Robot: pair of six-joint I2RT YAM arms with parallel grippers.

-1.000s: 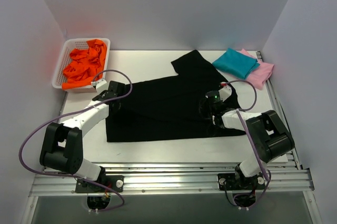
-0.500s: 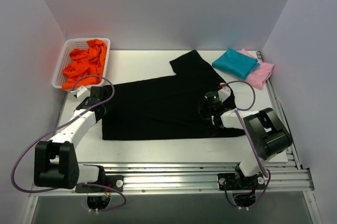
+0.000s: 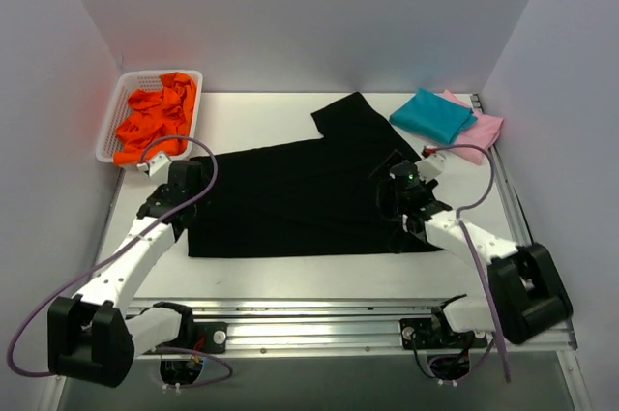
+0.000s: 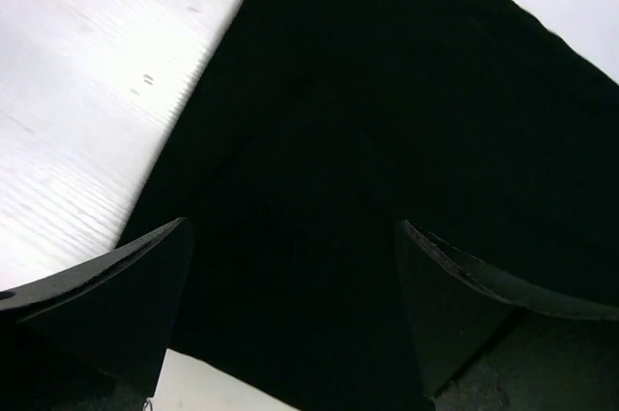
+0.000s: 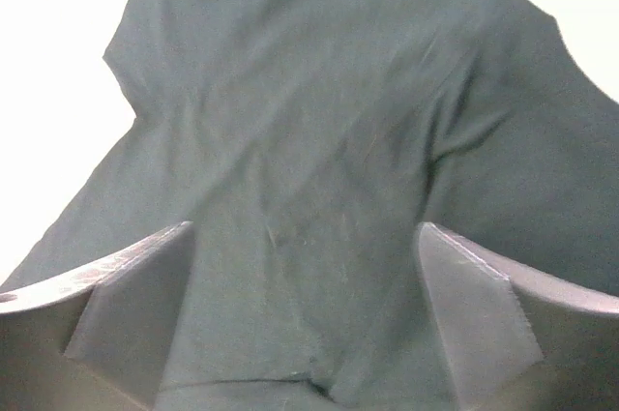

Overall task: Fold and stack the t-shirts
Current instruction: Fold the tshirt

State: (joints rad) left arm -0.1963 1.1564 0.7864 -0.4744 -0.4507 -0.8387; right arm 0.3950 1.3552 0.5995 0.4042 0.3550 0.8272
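jaws apart, black t-shirt point(image 3: 290, 203) beneath

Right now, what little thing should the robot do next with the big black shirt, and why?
I'd probably send the right gripper to the sleeve sticking out toward the far side and fold it in. Both it and the left gripper stand open over the black t-shirt, holding nothing, and that sleeve stops the shirt being a neat rectangle.
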